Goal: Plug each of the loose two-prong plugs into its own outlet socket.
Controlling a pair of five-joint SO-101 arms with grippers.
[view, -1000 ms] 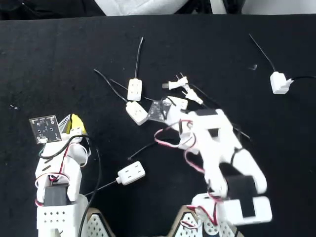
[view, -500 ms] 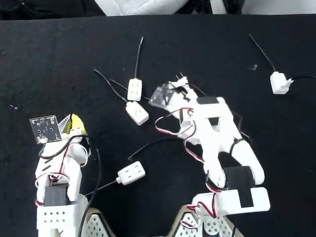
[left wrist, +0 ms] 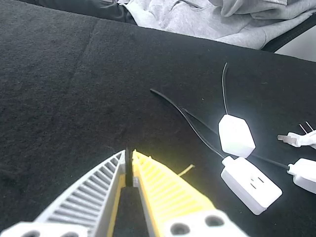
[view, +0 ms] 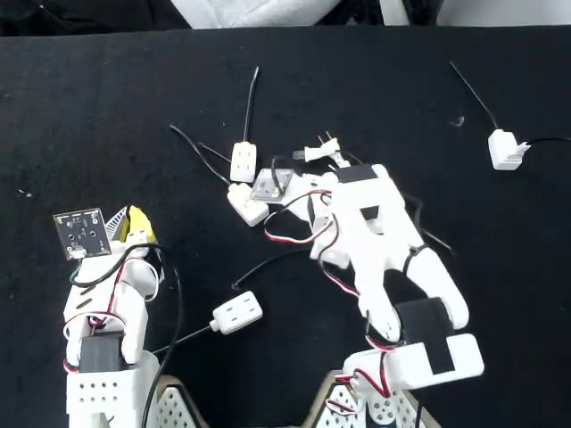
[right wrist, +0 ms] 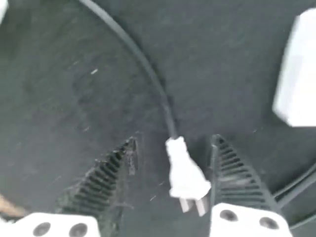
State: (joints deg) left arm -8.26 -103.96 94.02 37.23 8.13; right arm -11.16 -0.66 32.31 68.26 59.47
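Right wrist view: ribbed right claw (right wrist: 173, 145) gapes around smooth white plug (right wrist: 186, 177); left claw (view: 125, 223) closed, out of view over fuzzy black desk (view: 80, 98).

The white left arm (view: 111, 308) and right arm (view: 384, 250) carry black servos and red wires; the left gripper (left wrist: 127, 158) is ribbed grey-and-yellow, the right gripper (right wrist: 174, 143) seemingly black.

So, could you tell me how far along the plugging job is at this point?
Nothing central looks plugged: the middle socket shows empty slots, and the near socket is also empty. In hand: the right gripper is open, straddling a white plug without gripping it. Remaining: that plug, plus another loose plug farther back. The left gripper sits shut, aside.
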